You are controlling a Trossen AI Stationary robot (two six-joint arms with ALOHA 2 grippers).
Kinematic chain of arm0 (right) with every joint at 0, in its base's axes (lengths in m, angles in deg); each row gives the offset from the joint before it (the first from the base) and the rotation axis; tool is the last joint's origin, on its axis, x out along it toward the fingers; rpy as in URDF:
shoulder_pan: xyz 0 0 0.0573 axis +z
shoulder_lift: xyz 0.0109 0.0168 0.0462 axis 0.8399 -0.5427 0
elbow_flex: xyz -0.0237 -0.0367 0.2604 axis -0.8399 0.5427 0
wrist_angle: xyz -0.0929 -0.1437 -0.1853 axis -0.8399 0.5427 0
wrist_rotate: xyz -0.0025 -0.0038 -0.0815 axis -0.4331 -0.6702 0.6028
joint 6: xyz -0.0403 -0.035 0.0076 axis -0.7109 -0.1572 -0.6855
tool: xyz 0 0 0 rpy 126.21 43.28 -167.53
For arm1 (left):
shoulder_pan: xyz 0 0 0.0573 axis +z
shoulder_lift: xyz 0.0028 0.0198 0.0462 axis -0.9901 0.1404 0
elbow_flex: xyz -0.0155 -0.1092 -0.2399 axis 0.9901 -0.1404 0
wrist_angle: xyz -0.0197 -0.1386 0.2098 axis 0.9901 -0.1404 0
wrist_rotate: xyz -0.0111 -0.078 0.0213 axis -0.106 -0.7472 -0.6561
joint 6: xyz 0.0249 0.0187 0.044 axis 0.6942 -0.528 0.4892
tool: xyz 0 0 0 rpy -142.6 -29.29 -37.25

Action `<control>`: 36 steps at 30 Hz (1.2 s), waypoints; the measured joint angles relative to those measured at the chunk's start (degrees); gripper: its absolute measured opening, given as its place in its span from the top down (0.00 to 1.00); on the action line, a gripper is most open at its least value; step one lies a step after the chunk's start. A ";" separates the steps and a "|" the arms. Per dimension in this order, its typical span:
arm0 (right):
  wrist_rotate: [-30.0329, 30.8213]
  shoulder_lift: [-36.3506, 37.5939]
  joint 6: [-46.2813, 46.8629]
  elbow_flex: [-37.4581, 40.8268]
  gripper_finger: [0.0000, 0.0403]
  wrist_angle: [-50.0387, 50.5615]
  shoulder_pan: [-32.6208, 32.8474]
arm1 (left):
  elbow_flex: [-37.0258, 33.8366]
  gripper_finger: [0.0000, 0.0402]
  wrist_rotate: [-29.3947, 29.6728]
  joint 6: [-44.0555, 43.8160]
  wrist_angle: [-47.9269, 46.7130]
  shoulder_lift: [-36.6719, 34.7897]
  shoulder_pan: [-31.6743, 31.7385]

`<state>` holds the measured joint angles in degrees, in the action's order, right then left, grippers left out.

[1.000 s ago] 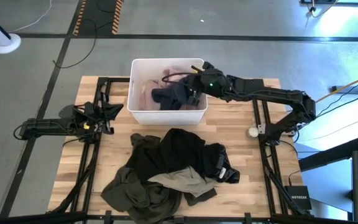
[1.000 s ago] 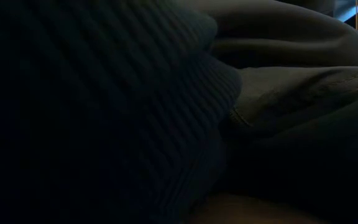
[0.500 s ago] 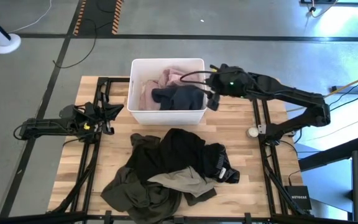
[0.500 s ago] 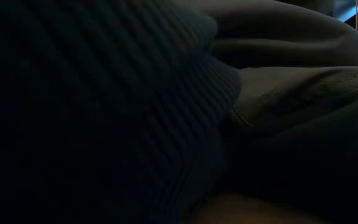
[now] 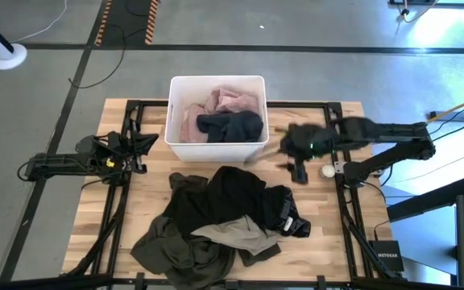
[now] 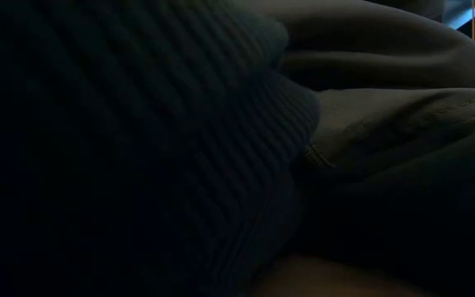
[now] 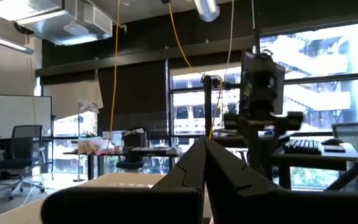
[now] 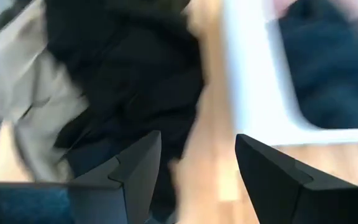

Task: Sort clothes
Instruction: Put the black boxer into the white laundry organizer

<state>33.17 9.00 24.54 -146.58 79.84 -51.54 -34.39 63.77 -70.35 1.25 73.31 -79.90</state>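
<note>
One white bin [image 5: 176,145] stands at the far middle of the table [image 5: 337,242], holding two garments: one pale pink garment [image 5: 232,101] and one navy garment [image 5: 230,126]. In the heap near the front there look to be three more, though their folds overlap: one black garment [image 5: 236,193], one dark olive-green garment [image 5: 176,246] and one beige-khaki garment [image 5: 236,229]. Two arms are present, one left gripper [image 5: 145,145] and one right gripper [image 5: 288,165].

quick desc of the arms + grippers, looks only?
Both arms are dark, slim, jointed links. The right gripper has two black, angular wedge-shaped fingers. The left gripper is black with a small yellow spot just behind it; its fingers taper to a pointed peak.
</note>
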 joint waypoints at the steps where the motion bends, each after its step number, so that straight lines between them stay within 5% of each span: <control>1: 0.00 -0.03 1.20 1.01 0.44 0.28 1.91 | 0.00 1.00 -0.01 -0.04 -0.13 0.00 0.01; 16: 4.30 -0.09 9.76 25.62 0.44 -8.59 21.07 | 0.00 1.00 0.00 0.03 -0.28 0.00 0.01; 25: 4.55 -1.95 -1.04 35.33 0.44 -18.97 23.05 | 0.00 1.00 0.00 0.07 -0.26 0.00 0.00; 36: 5.75 -11.96 -16.40 36.14 0.44 -23.20 23.03 | 0.00 1.00 0.00 0.55 -0.34 0.00 0.01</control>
<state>38.93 -2.96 8.14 -110.44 56.65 -28.51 -34.39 63.77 -69.80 0.91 73.31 -79.89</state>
